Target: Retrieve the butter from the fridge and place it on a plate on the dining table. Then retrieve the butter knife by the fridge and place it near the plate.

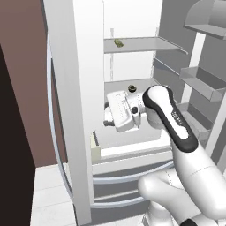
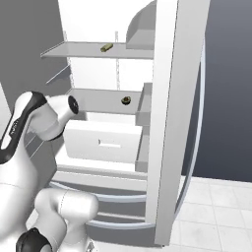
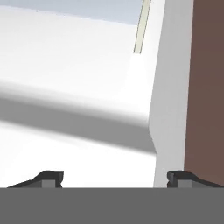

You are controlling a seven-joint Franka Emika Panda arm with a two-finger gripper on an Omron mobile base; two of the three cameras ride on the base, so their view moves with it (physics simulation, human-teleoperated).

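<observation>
Left base view: butter point(image 1: 95, 147) upright, lengthwise vertical.

fridge point(image 1: 84, 110) – doors open | butter point(image 1: 94, 148) – pale, low in left door bin

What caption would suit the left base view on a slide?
White arm reaching into the open fridge, fingers spread and empty, with the butter low at the left of the compartment.
</observation>
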